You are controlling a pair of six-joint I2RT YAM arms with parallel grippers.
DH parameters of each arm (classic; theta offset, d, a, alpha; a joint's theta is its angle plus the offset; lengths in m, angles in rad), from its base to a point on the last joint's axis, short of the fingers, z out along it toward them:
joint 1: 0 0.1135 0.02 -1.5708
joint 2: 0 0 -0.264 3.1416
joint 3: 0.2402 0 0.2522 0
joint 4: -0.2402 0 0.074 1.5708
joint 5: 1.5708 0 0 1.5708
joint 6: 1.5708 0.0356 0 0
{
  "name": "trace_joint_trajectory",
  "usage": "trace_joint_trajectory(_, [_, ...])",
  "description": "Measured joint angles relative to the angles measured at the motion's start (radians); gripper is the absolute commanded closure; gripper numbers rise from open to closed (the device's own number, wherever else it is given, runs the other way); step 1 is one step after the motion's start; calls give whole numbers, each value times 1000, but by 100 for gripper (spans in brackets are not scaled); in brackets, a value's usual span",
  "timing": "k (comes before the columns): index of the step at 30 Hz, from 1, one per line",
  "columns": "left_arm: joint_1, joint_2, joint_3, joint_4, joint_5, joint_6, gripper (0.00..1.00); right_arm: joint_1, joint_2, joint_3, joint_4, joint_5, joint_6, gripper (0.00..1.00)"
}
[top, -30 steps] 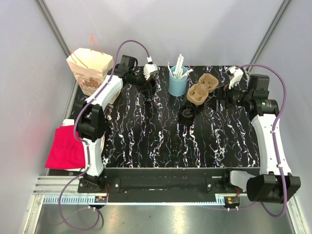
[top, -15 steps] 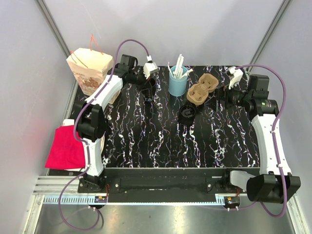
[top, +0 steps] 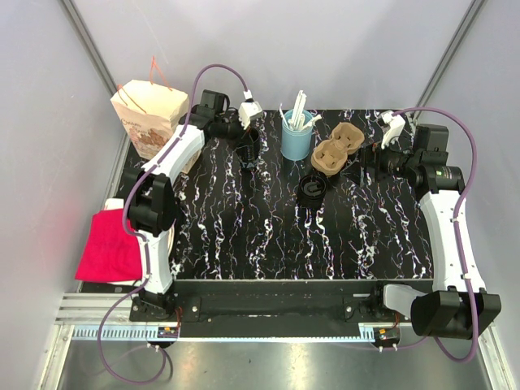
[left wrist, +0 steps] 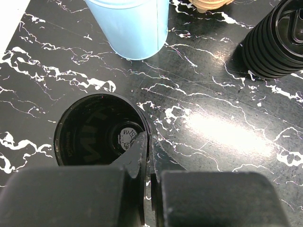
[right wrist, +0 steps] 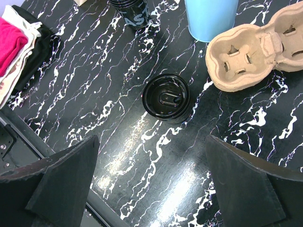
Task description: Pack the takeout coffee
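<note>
Left tool (left wrist: pixel 147 156) is pinched tight on the rim of the lidless black cup (left wrist: pixel 90 132), one finger inside and one outside. Right tool (right wrist: pixel 152 161) gapes wide and holds nothing. Beneath both lies the black, white-veined desk (top: pixel 244 236). Ahead and to the right of the right tool rests the cardboard carrier (right wrist: pixel 251 47). Just beyond the left tool's cup stands the light-blue cup (left wrist: pixel 130 26). A stack of black cup lids stands straight ahead of the right tool and clear of its fingers.
</note>
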State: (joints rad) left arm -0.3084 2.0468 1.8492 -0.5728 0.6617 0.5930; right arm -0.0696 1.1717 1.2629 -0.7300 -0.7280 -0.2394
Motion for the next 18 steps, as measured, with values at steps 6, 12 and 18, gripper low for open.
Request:
trace_joint_trajectory(6, [0,-2,0,0,-6,-4,100,0,0,0,0,0,0,0])
trace_joint_trajectory(12, [0,-15,0,0,-11,-10,100,0,0,0,0,0,0,0])
trace_joint_trajectory(18, [-1,-43,0,0,-12,-11,100,0,0,0,0,0,0,0])
